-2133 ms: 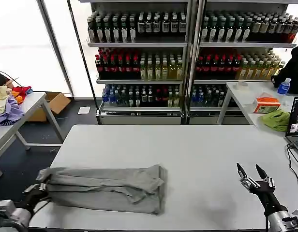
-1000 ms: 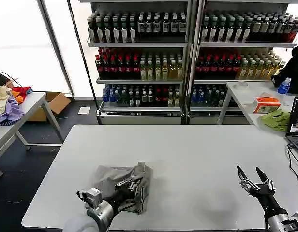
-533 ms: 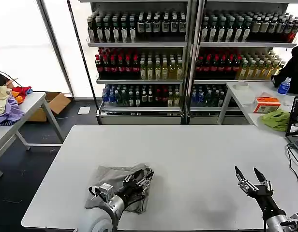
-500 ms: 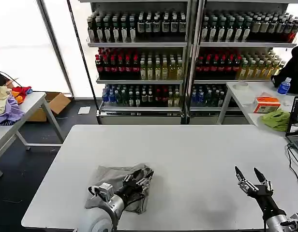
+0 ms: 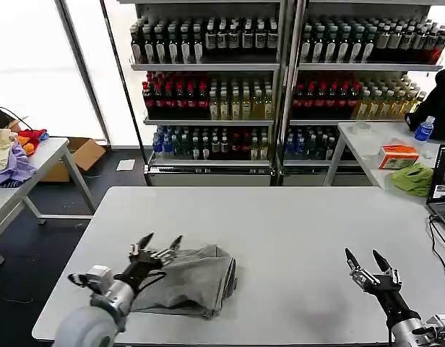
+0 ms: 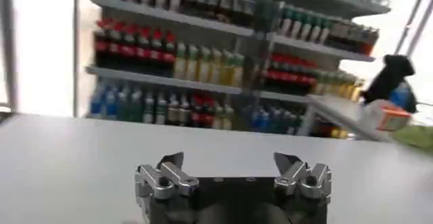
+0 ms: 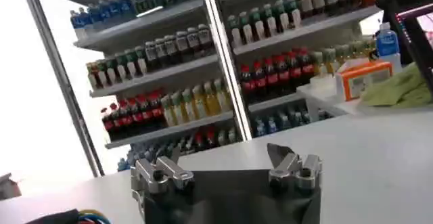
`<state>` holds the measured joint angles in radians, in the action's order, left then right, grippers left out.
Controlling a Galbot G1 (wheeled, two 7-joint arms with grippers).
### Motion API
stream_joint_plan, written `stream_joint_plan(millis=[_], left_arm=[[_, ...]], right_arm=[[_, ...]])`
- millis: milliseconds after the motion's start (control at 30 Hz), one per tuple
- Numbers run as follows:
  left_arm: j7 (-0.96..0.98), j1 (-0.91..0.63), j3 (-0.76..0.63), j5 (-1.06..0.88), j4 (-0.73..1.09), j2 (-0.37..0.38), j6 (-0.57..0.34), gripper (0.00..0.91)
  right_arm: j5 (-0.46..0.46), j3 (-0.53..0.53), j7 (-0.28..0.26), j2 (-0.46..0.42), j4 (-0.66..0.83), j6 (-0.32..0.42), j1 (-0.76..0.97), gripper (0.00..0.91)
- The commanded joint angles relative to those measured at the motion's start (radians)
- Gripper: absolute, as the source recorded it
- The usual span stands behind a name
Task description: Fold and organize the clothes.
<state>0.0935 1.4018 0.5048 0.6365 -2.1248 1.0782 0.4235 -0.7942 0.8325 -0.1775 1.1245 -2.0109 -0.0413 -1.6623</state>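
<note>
Looking down from the head view, we see a grey shirt lying folded into a rumpled bundle on the near left part of the white bench, close to the front edge. Our left hand sits at the shirt's left end, its two fingers spread wide and pointing up and away over the cloth; it has hold of nothing, though we cannot tell whether the base of the hand touches the fabric. In the left wrist view that same hand shows both fingers well apart with bare bench between them. Our right hand hovers over the near right part of the bench, well apart from the shirt, its fingers also spread and empty; the right wrist view shows this hand open in the same way, above plain bench surface. Behind the bench stand tall shelves packed with rows of drink bottles. Off to the left, a second table carries a heap of purple, red and yellow garments, and a cardboard box sits on the floor beyond it. At the right, another table holds a lime-green cloth, an orange box and a blue-capped bottle, with the edge of a laptop nearer us.
</note>
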Motion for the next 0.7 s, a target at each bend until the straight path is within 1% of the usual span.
stream_joint_plan(millis=[33, 167, 433, 567, 700], left_arm=[[-0.060, 0.216, 0.210, -0.176, 0.043, 0.044, -0.017, 0.907], [-0.059, 0.219, 0.153, -0.156, 0.040, 0.068, 0.002, 0.907], [-0.046, 0.206, 0.064, -0.079, -0.042, 0.096, 0.039, 0.907], [-0.054, 0.163, 0.030, -0.114, 0.032, 0.101, 0.029, 0.907], [-0.062, 0.122, 0.029, -0.124, 0.130, 0.100, 0.039, 0.907]], right_arm=[[-0.001, -0.012, 0.001, -0.005, 0.004, -0.001, 0.004, 0.907], [-0.001, -0.009, 0.002, -0.009, 0.007, -0.001, 0.004, 0.907], [0.005, -0.009, 0.001, -0.007, 0.019, 0.001, 0.007, 0.907], [0.004, -0.012, 0.001, -0.004, 0.018, 0.001, 0.009, 0.907], [-0.001, -0.002, 0.000, -0.006, 0.020, 0.001, 0.006, 0.907]])
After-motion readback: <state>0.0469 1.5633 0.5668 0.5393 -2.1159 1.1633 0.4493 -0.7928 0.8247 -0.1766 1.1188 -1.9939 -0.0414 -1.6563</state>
